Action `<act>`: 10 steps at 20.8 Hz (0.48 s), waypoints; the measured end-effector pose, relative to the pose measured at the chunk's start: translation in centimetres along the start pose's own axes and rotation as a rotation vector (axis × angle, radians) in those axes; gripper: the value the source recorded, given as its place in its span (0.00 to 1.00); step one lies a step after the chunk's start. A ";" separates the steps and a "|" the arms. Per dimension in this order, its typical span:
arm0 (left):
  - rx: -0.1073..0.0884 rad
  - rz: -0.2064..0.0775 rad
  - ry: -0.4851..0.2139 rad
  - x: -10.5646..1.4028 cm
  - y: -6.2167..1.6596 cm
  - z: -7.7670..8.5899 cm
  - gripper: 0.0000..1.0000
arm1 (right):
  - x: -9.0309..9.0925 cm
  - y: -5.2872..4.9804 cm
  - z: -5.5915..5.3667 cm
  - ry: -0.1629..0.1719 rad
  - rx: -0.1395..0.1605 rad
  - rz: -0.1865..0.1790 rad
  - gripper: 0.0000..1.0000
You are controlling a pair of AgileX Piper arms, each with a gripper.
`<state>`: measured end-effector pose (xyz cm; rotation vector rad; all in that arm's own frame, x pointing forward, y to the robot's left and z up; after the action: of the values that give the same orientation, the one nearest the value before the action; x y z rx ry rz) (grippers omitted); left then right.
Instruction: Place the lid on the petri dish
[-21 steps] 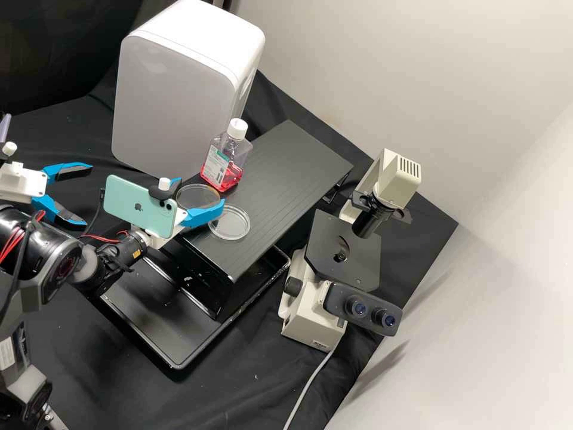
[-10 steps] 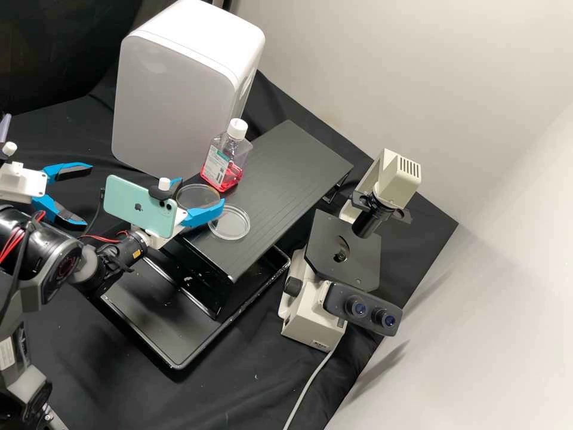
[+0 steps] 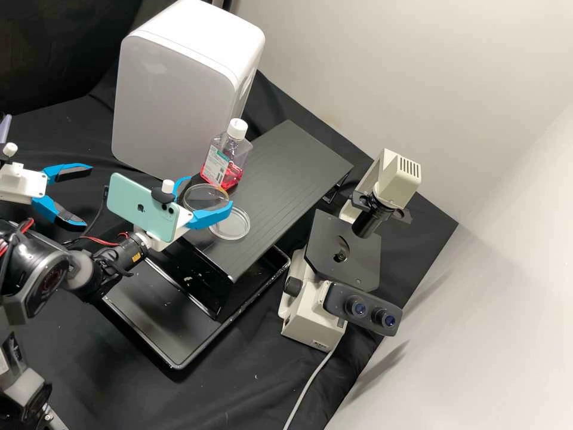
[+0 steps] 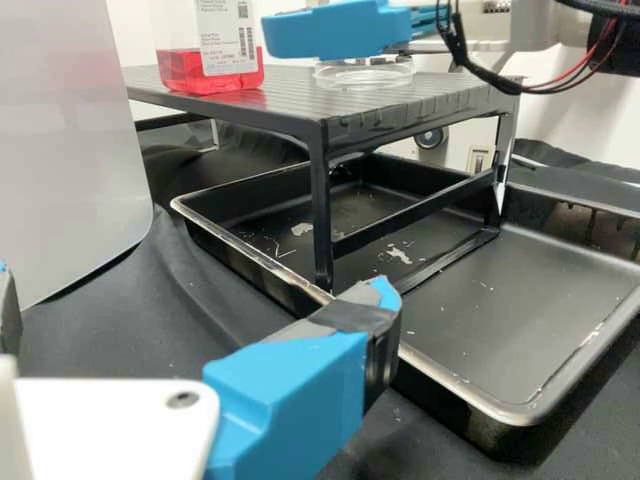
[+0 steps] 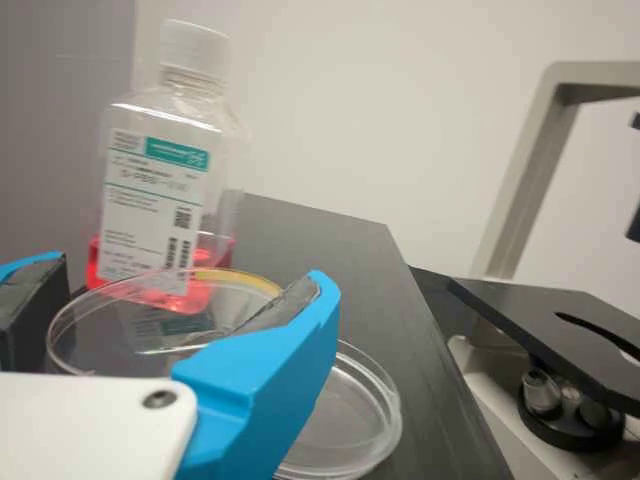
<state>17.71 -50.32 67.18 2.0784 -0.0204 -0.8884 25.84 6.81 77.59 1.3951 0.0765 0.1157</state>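
While the lid (image 3: 209,192) sits clamped in the right pincer (image 3: 197,203), raised above the stand (image 3: 286,173), the dish (image 3: 230,223) lies open on that stand just ahead of the fingertips and lower. Both are round, so no long axis matters. The left pincer (image 3: 86,196), fingers apart, hangs well behind; the right arm is nearer.

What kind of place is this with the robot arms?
Most likely a science lab: there's a microscope, a clear petri dish on a black stand, and a bottle of pink liquid.
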 end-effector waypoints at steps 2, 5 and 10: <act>0.000 0.000 0.000 0.0 0.00 0.0 1.00 | 0.1 0.3 0.4 -0.015 0.032 0.011 0.00; 0.000 0.000 0.000 0.0 0.00 0.0 1.00 | 0.3 0.5 1.4 -0.039 0.097 0.018 0.00; 0.000 0.000 0.000 0.0 -0.01 0.0 1.00 | 0.6 0.3 2.5 -0.078 0.128 0.008 0.00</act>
<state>17.71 -50.31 67.17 2.0785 -0.0199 -0.8886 26.78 4.46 78.38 1.5261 0.0130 0.0638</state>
